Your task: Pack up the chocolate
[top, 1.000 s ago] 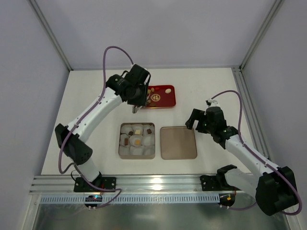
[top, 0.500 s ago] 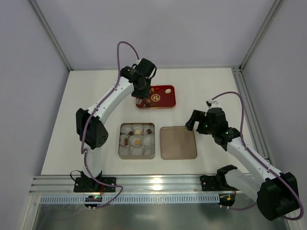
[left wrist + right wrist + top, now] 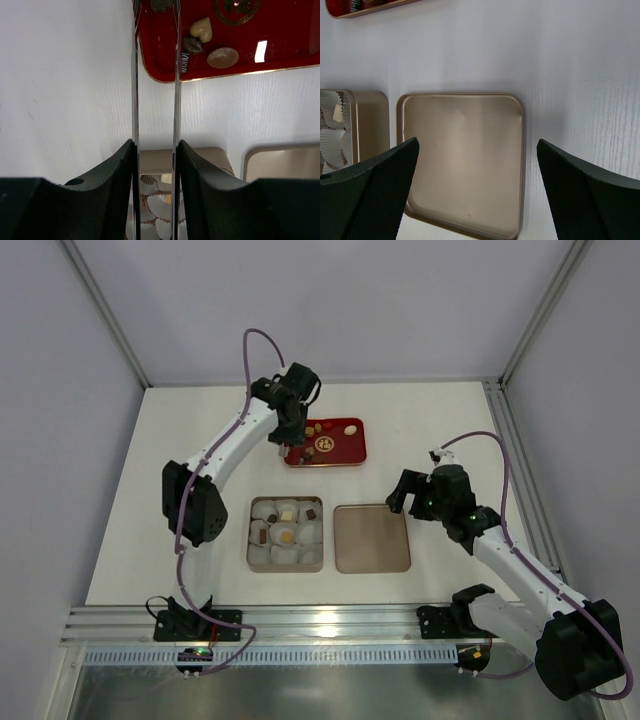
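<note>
Left wrist: left gripper [image 3: 155,15] blades narrowly parted, tips over the red tray's [image 3: 290,30] left end. One dark chocolate [image 3: 161,4] sits between the tips, unclamped; others lie just right. Right gripper [image 3: 477,145] spread wide, well off the tray.

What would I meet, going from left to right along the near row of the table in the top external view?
Open square metal tin lined with white paper cups → flat golden square lid → right gripper, by the lid's far right corner.
</note>
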Controlling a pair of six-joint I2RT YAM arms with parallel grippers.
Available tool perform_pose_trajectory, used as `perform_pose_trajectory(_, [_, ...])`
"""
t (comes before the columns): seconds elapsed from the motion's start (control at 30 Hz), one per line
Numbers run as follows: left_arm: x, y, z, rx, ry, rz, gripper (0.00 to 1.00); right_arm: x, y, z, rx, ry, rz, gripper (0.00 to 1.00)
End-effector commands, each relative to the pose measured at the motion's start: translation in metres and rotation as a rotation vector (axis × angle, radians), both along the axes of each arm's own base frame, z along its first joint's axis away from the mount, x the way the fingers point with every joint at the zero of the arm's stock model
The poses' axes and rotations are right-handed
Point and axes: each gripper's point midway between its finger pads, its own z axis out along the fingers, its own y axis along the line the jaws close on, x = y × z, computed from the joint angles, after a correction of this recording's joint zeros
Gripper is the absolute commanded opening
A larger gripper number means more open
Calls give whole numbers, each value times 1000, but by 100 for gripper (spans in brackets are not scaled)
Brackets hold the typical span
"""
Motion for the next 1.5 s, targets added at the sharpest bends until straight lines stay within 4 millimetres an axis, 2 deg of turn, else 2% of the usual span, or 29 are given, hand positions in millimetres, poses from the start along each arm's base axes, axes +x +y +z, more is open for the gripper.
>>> perform_pose_trajectory(0.0, [6, 4, -4, 15, -8, -7, 40, 6, 3, 14, 5, -47, 14, 100])
perform_pose_trajectory(0.6, [11, 1, -27, 15, 27, -14, 39, 3, 1, 9, -3, -39, 9, 100])
perform_pose_trajectory(1.47, [16, -6, -41, -13, 47, -19, 38, 2, -1, 7, -5, -39, 8, 100])
